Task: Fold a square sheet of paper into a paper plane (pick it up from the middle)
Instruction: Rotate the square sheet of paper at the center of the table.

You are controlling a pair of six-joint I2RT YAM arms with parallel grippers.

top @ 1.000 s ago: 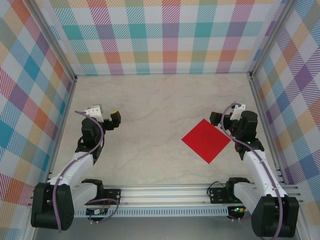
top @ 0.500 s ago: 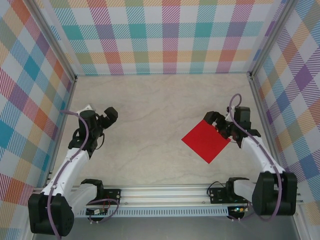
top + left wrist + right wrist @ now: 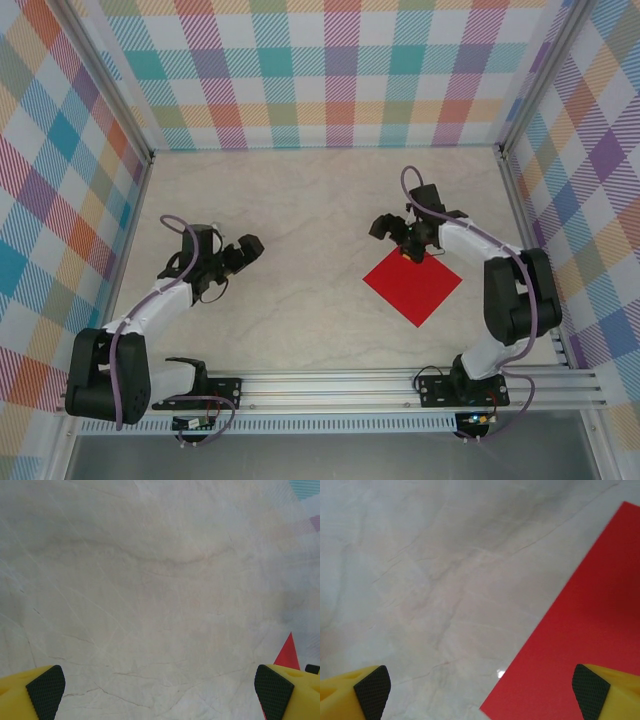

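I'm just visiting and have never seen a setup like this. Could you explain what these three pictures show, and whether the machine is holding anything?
These are two robot arms bolted at the near edge of a table. The overhead picture looks down from above and behind them. The left gripper points toward the middle. The right gripper is near the far corner of a square sheet of paper, bright red and lying flat. The other two pictures come from a small camera on each wrist. The yellow fingers with black pads at the bottom corners are that gripper's own. The right wrist picture shows the red sheet close below. Both grippers are open and hold nothing.
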